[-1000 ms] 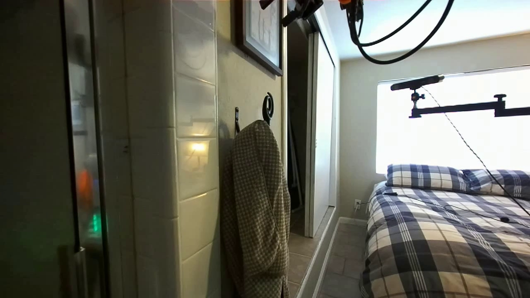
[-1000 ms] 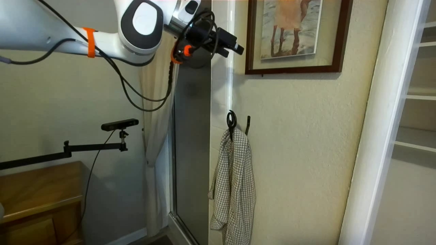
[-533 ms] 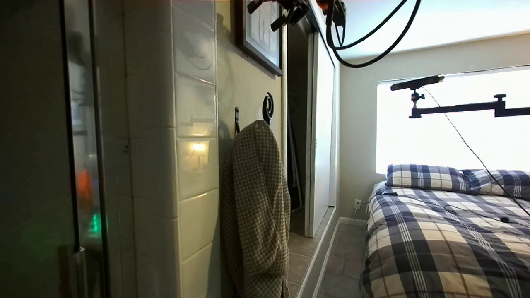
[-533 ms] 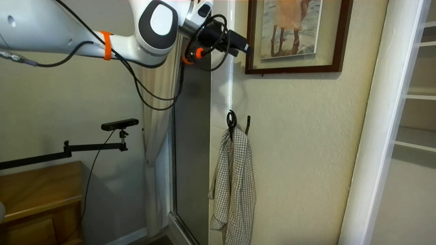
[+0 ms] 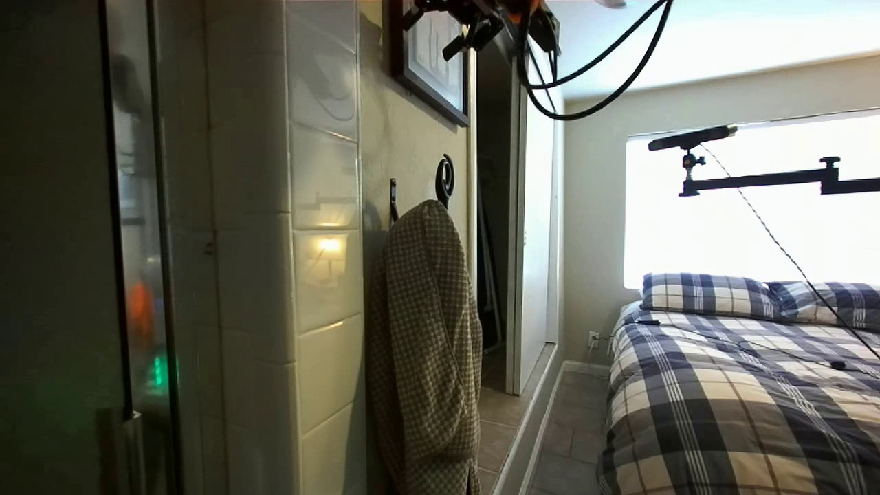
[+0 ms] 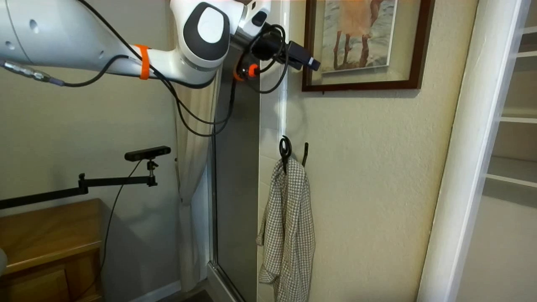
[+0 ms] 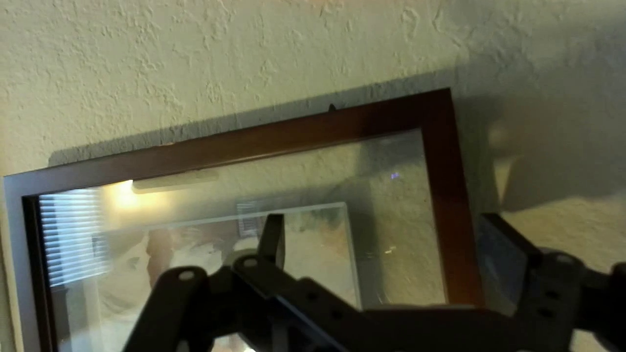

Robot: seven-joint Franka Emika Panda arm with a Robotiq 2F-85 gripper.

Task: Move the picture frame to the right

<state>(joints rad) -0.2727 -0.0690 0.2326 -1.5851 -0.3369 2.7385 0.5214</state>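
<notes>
Top of the picture frame [image 6: 366, 46] out of shot in both exterior views, part behind the pincer [image 7: 386, 237]

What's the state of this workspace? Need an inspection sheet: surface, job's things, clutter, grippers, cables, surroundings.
Surface: textured beige wall, shadowed beside the picture frame in the wrist view.
Job's things: picture frame on the wall, dark brown border, reflections in its clear front; top edge out of view.
Clutter: checked cloth hanging from a black hook, lower than the frame.
Grippers: one gripper, open; side rail of the frame shows between the jaws in the wrist view; contact can't be told.
Cables: black cables loop below the arm; thin cable hangs from a mounted camera.
Surroundings: glass panel, curtain, wooden cabinet, plaid bed.
</notes>
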